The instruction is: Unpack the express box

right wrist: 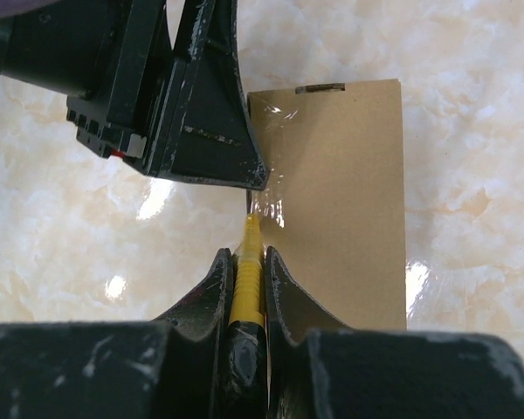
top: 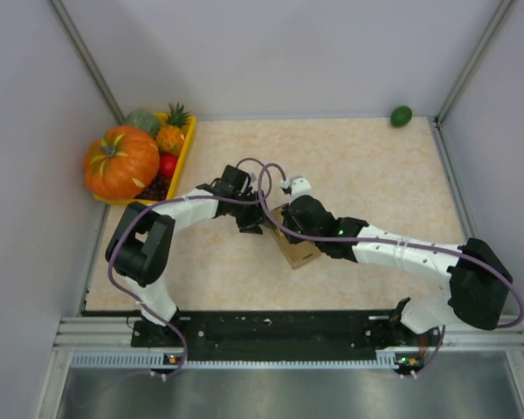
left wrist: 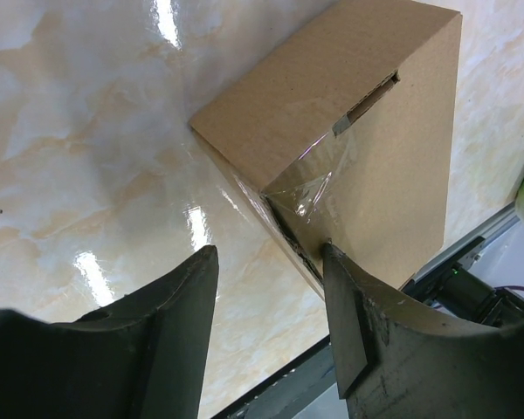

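Observation:
The express box (top: 299, 251), plain brown cardboard sealed with clear tape, lies mid-table; it also shows in the left wrist view (left wrist: 349, 131) and in the right wrist view (right wrist: 341, 201). My right gripper (right wrist: 247, 255) is shut on the yellow utility knife (right wrist: 248, 271), whose tip is at the taped left edge of the box. My left gripper (left wrist: 271, 253) is open with nothing between its fingers; its right fingertip (left wrist: 332, 257) touches the box's taped corner. One of the left gripper's fingers (right wrist: 214, 131) shows in the right wrist view, just above the knife tip. In the top view both grippers, left (top: 258, 223) and right (top: 284, 229), meet at the box's far end.
A yellow fruit tray (top: 189, 148) with a pumpkin (top: 120, 162), a pineapple and other fruit stands at the back left. A green fruit (top: 401, 115) lies at the back right corner. Walls enclose the table on three sides; a black rail (top: 271, 327) runs along the front.

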You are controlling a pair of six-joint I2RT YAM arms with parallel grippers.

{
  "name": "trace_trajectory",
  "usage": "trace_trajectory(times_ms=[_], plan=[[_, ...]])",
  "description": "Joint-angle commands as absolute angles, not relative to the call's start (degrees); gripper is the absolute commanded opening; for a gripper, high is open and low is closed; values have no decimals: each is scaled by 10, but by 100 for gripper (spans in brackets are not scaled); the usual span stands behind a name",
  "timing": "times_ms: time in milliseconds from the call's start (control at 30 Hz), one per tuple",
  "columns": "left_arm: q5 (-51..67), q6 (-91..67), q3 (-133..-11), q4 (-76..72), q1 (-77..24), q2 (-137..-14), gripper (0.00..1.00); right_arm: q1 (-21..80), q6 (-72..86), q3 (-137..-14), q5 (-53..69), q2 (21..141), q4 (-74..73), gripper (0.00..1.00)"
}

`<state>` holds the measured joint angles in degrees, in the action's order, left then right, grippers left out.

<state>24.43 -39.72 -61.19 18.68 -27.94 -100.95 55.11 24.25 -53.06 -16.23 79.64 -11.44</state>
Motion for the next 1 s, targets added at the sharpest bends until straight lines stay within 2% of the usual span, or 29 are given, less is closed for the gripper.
trace_trajectory(times_ms=[0,533,967], plan=[[200,-392,-617,210,-276,-1035,55,571,257,-512,-162,766,-126,0],[199,-394,-614,209,-273,-1039,54,589,279,-490,-200,723,-145,0],[200,-395,-613,207,-273,-1040,53,602,274,-477,-212,733,-157,0]])
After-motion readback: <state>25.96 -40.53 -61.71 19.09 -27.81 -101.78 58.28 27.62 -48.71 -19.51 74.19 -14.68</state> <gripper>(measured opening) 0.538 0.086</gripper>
